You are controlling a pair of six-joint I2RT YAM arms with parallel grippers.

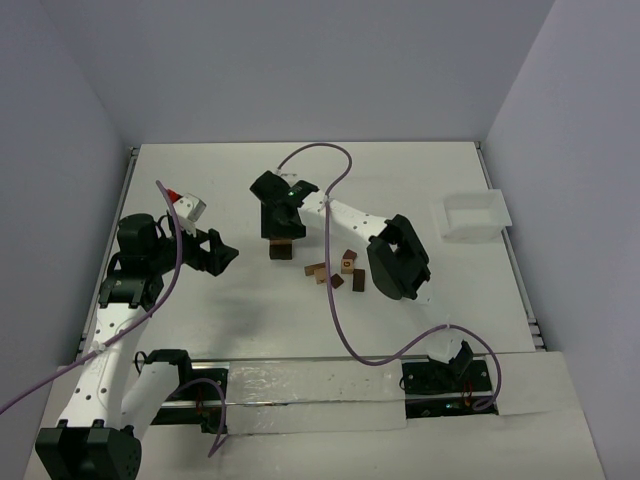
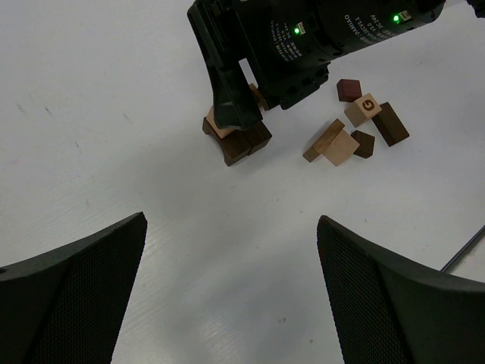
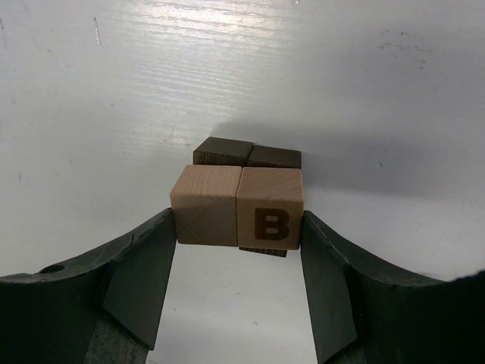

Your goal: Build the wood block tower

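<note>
The wood block tower (image 1: 281,250) stands mid-table: two dark brown blocks (image 3: 223,150) at the base, with a plain light tan block (image 3: 206,205) and a tan block marked "B" (image 3: 270,208) side by side on top. My right gripper (image 3: 239,220) is shut on this tan pair, one finger on each outer face, and it covers the tower from above (image 1: 281,232). In the left wrist view the tower (image 2: 239,140) shows under the right gripper. My left gripper (image 2: 231,250) is open and empty, above bare table to the left of the tower (image 1: 225,255).
Several loose blocks (image 1: 340,272), tan, reddish-brown and dark brown, lie to the right of the tower; they also show in the left wrist view (image 2: 356,125). A white tray (image 1: 475,215) sits at the far right. A purple cable (image 1: 335,310) trails across the table.
</note>
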